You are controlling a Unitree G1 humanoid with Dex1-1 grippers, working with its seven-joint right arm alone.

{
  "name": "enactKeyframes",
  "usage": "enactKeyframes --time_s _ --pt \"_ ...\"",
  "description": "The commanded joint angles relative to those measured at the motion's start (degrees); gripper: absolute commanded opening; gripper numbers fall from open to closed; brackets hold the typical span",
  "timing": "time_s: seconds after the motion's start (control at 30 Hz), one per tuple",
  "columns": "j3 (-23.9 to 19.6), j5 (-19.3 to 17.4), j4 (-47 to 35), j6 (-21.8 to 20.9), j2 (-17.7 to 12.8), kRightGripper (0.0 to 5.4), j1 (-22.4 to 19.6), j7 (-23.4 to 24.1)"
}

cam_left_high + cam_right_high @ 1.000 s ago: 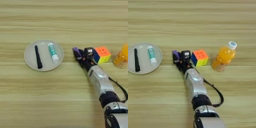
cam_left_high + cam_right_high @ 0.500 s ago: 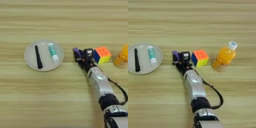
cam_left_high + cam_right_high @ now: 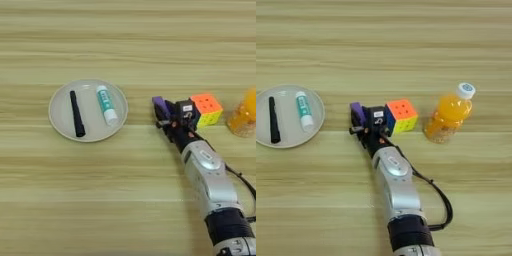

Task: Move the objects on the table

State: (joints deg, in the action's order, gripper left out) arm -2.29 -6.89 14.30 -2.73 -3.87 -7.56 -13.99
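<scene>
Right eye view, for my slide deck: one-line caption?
Right tool beside a puzzle cube; juice bottle right, plate left.

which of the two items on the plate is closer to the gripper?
The white-and-teal glue stick: it lies on the plate's right half, toward the gripper; the black pen lies on the left half.

You are looking steeply down from the robot's head through two side-by-side eyes, with the counter (image 3: 125, 40) filling both views. Both share the plate (image 3: 60, 125), the puzzle cube (image 3: 402, 115) and the silver forearm (image 3: 396, 187). The left eye cuts the juice bottle (image 3: 448, 117) at its right edge; the right eye crops the plate on its left.
</scene>
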Motion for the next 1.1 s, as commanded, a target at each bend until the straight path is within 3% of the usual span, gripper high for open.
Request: enactKeyframes --time_s 0.03,0.2,0.4,0.67,1.1 --pt "-0.76 -0.48 -7.97 0.93 -1.06 1.35 -1.67 0.88" --pt "-1.55 -1.3 -14.61 2.58 -1.43 1.35 -0.31 0.94" --pt "-6.3 -2.6 -18.7 4.3 -4.05 1.35 0.16 2.23" --pt "-12.22 -3.47 -13.55 3.93 -7.2 1.35 -0.9 3.71" --pt "-11.07 -3.12 -5.24 1.64 -6.46 1.35 -2.65 2.73"
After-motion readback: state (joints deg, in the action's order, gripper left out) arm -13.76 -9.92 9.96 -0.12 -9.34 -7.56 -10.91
